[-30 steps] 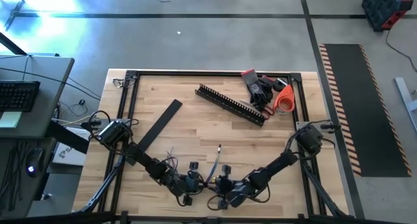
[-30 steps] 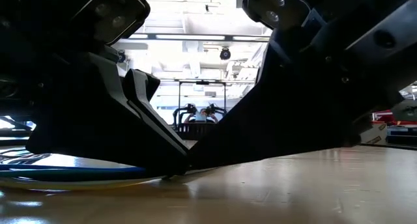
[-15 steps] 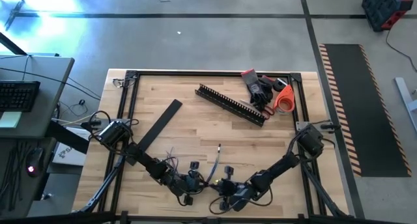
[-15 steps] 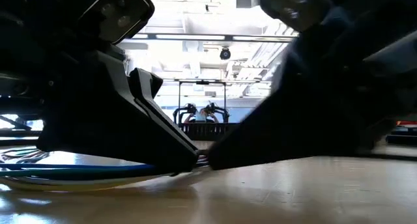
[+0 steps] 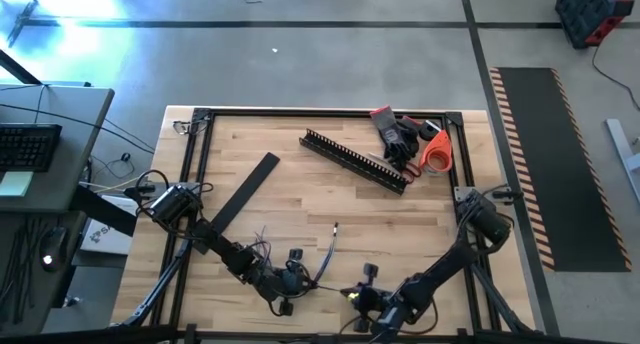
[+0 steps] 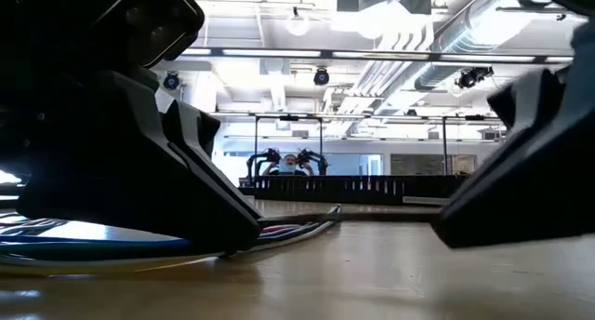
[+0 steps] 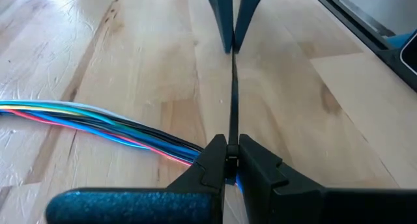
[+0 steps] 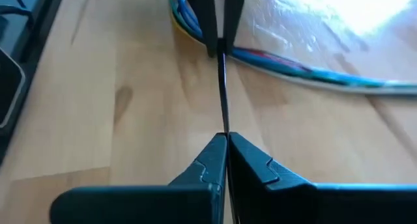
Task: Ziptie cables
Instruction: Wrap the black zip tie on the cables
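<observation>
The cables are a bundle of thin, many-coloured wires lying on the wooden table, also seen in the high view. A thin black ziptie strap runs straight from the bundle between my two grippers. My left gripper is shut on the strap where it meets the bundle, near the table's front edge. My right gripper is shut on the strap a short way to the right. In the low view the cables come out beside the left gripper. My left gripper pinches the black strap between its two fingertips, right where it meets the cable bundle. The fingers slant down and lie along the strap. The bundle rests on the table beneath them. My right gripper pinches the strap's other end between its two fingertips, slanting down from the table's right, along the strap. The strap runs straight and taut from there to the left gripper's fingers, just above the wood.
A black comb-toothed channel lies at the far middle, with a flat black strip to its left. Dark gloves and an orange object sit in the far right corner. A black frame borders the table.
My right gripper has drawn away from my left gripper toward the table's right edge, opening a stretch of table between them. The black strap is now drawn out straight between the two. The left gripper and the cable bundle have stayed in place.
</observation>
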`<state>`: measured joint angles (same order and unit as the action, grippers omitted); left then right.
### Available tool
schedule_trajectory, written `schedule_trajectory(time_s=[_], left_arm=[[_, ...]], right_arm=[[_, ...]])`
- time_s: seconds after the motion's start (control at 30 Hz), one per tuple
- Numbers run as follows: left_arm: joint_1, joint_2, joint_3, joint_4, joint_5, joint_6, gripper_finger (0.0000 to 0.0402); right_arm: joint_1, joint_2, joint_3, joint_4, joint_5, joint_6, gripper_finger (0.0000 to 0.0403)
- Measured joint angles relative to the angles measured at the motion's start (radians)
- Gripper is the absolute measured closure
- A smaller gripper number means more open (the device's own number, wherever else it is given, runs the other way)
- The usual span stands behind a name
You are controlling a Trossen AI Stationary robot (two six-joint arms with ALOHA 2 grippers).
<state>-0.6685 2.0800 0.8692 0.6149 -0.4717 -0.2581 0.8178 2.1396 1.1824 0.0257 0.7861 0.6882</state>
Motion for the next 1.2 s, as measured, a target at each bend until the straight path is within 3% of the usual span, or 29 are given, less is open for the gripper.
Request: schedule_trajectory(time_s=[0.17,0.3,0.43,0.6,0.97,1.2], left_arm=[[0.000,0.000,-0.001,0.015,-0.001,0.005,0.0389],[0.002,0.000,-0.001,0.017,-0.001,0.005,0.0387],[0.002,0.001,-0.001,0.017,0.000,0.000,0.0386],[0.002,0.001,-0.001,0.018,-0.001,0.000,0.0385],[0.002,0.001,-0.001,0.019,-0.023,-0.030,0.0385],[0.002,0.001,-0.001,0.018,-0.043,-0.058,0.0384]], right_arm=[[-0.026,-0.032,0.000,0.071,0.003,-0.150,0.0391],[-0.060,-0.030,0.000,0.204,-0.036,-0.278,0.0342],[-0.104,-0.024,0.000,0.227,-0.079,-0.297,0.0285],[-0.150,0.015,0.000,0.280,-0.194,-0.332,0.0255],[-0.156,0.055,0.000,0.298,-0.172,-0.312,0.0293],[-0.157,0.055,0.000,0.294,-0.162,-0.295,0.0370]])
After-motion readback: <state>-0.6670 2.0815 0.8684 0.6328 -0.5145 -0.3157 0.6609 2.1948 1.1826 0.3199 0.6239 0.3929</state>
